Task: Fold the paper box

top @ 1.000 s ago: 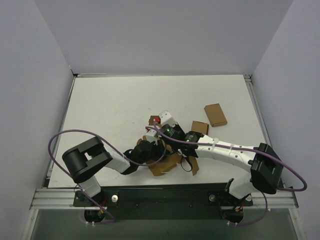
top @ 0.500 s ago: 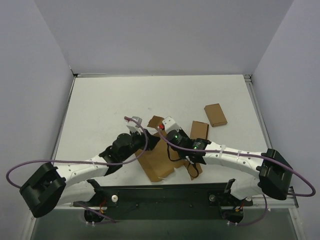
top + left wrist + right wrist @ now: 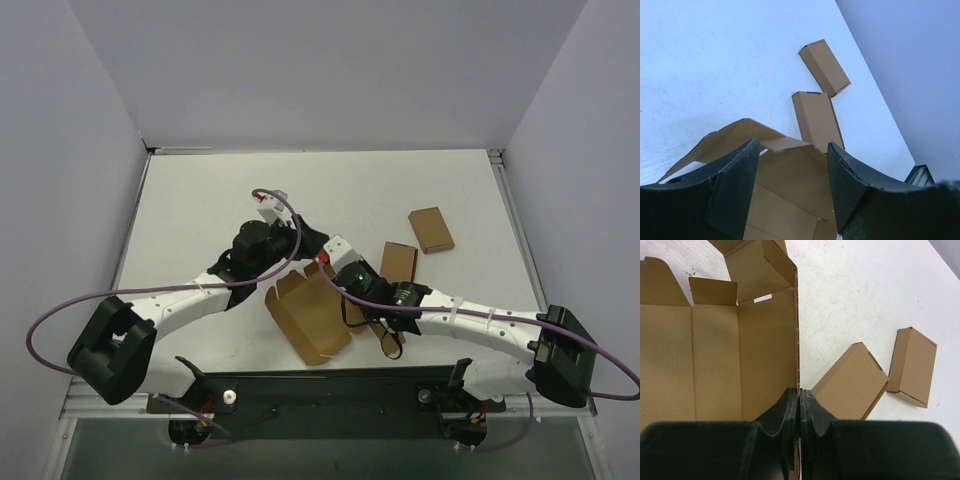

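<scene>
The paper box (image 3: 310,318) is a brown cardboard piece, partly folded up with open flaps, near the table's front middle. My right gripper (image 3: 800,392) is shut on the box's raised side wall (image 3: 767,350), pinching its edge. In the top view it (image 3: 345,283) sits at the box's right side. My left gripper (image 3: 792,162) is open, its jaws wide apart just above the box's far flap (image 3: 747,137); I cannot tell whether it touches the flap. In the top view it (image 3: 305,245) hovers at the box's far end.
Two small flat brown boxes lie to the right: one (image 3: 431,229) farther back, one (image 3: 399,261) close behind the right arm. They also show in the right wrist view (image 3: 912,365) (image 3: 850,382). Grey walls enclose the table on three sides.
My left arm has swung out from under the right arm and reached forward to the box's far end. The right gripper has barely moved and still holds the box wall, and the box now stands opened.
</scene>
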### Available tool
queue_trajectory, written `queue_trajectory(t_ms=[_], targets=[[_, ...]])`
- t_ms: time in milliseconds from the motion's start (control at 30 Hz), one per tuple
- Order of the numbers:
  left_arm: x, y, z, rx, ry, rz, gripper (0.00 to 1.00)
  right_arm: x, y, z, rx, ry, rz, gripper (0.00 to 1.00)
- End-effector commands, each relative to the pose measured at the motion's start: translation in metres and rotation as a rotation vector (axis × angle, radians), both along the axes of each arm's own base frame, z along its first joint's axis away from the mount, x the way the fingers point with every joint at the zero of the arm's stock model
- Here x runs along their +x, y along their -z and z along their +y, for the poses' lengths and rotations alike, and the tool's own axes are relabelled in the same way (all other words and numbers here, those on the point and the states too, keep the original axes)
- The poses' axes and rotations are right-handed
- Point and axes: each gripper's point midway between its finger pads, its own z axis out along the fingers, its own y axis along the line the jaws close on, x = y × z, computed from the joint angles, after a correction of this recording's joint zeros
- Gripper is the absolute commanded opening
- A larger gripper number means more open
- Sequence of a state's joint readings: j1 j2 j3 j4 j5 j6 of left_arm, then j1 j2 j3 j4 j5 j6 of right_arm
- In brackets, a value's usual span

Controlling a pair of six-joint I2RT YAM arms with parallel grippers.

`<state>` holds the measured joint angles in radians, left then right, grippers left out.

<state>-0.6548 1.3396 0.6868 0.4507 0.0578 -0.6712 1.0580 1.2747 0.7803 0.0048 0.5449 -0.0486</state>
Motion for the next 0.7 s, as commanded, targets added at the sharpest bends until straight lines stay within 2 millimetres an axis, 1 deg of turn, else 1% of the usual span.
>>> queue_trajectory(t_ms=[0, 67, 100, 133, 167, 200, 300, 333, 467, 533, 567, 667], targets=[[0.007, -0.019, -0.029, -0.073, 0.065, -0.024, 0.66, 0.002, -0.011, 0.006, -0.002, -0.004, -0.028, 0.00], [0.009, -0.020, -0.036, -0.068, 0.077, -0.031, 0.66, 0.002, -0.011, 0.007, -0.003, -0.007, -0.027, 0.00], [0.010, -0.013, -0.039, -0.055, 0.081, -0.022, 0.67, 0.003, -0.012, 0.007, -0.002, -0.006, -0.029, 0.00], [0.011, -0.010, -0.041, -0.048, 0.084, -0.020, 0.67, 0.002, -0.013, 0.008, 0.003, -0.008, -0.029, 0.00], [0.013, -0.012, -0.044, -0.049, 0.092, -0.019, 0.67, 0.002, -0.011, 0.007, -0.001, -0.007, -0.027, 0.00], [0.013, -0.009, -0.046, -0.038, 0.098, -0.003, 0.67, 0.002, -0.012, 0.008, -0.002, -0.007, -0.029, 0.00], [0.007, -0.005, -0.051, -0.027, 0.118, 0.023, 0.66, 0.004, -0.013, 0.007, -0.006, 0.005, -0.037, 0.00], [0.002, -0.002, -0.055, -0.025, 0.130, 0.032, 0.67, 0.004, -0.013, 0.006, -0.010, 0.011, -0.040, 0.00], [-0.008, 0.010, -0.065, -0.023, 0.150, 0.066, 0.67, 0.005, -0.009, 0.006, -0.029, 0.007, -0.035, 0.00], [-0.009, 0.011, -0.069, -0.040, 0.155, 0.088, 0.66, 0.005, -0.009, 0.005, -0.035, 0.009, -0.037, 0.00], [-0.010, 0.016, -0.071, -0.037, 0.160, 0.105, 0.66, 0.005, -0.009, 0.005, -0.034, 0.010, -0.039, 0.00], [-0.011, 0.017, -0.074, -0.034, 0.156, 0.111, 0.66, 0.004, -0.010, 0.005, -0.032, 0.005, -0.040, 0.00]])
